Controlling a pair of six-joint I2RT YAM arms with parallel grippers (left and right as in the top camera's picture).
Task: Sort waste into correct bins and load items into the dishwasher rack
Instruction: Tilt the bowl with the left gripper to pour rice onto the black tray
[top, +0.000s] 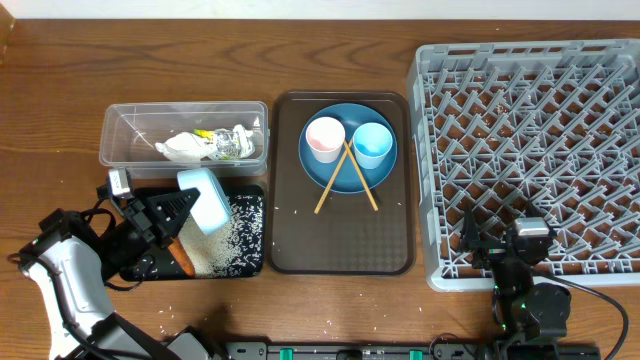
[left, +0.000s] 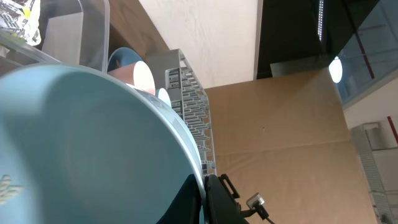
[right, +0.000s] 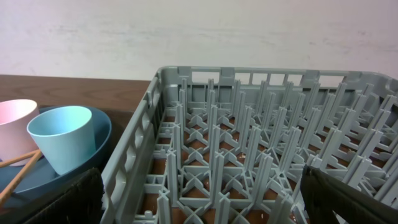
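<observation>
On the wooden table the left gripper pinched the edge of the tipped pale-blue bowl above the black tray, while the dishwasher rack lay well to its right past the brown tray, nearer the wide-spread, empty right gripper

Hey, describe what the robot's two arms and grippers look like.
The left arm has a white shell with black joints and black cables; the left gripper is black and wedge-shaped. The right arm is black, with a green light and a trailing black cable; the right gripper is black.
</observation>
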